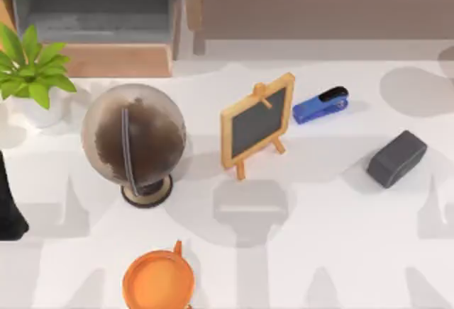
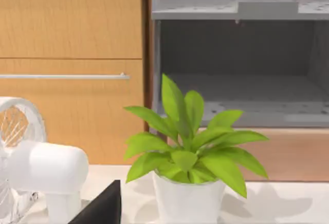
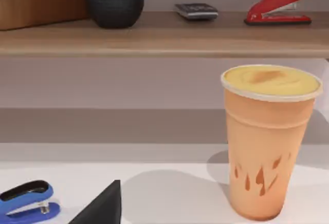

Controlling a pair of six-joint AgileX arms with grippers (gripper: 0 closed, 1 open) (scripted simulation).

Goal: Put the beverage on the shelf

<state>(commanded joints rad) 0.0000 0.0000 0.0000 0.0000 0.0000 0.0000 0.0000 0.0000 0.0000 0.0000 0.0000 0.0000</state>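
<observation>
**Right wrist view: a tall cup and a crowded shelf**

The beverage (image 3: 270, 142) stands upright on the table (image 3: 169, 188), in front of the wooden shelf (image 3: 154, 39) and untouched, well apart from the blue stapler (image 3: 25, 199). Of my right gripper (image 3: 100, 208) I see a dark wedge and no more, so I cannot tell whether the claw is released or clenched. The same goes for the left gripper (image 2: 100, 208), whose arm (image 1: 8, 206) sits parked at the top view's left edge, near the plant (image 1: 32, 68).

My worry is the cup's shape. It is tall and narrows toward the base, so a nudge high on the wall during approach would probably topple it. Gripping too hard could buckle the wall or pop the lid.

The shelf board already carries a black ball (image 3: 114, 0), a calculator (image 3: 196, 11) and a red stapler (image 3: 277, 7). Lifting too low would catch the cup's base on the board's front edge, and careless placement could knock a neighbour.
</observation>
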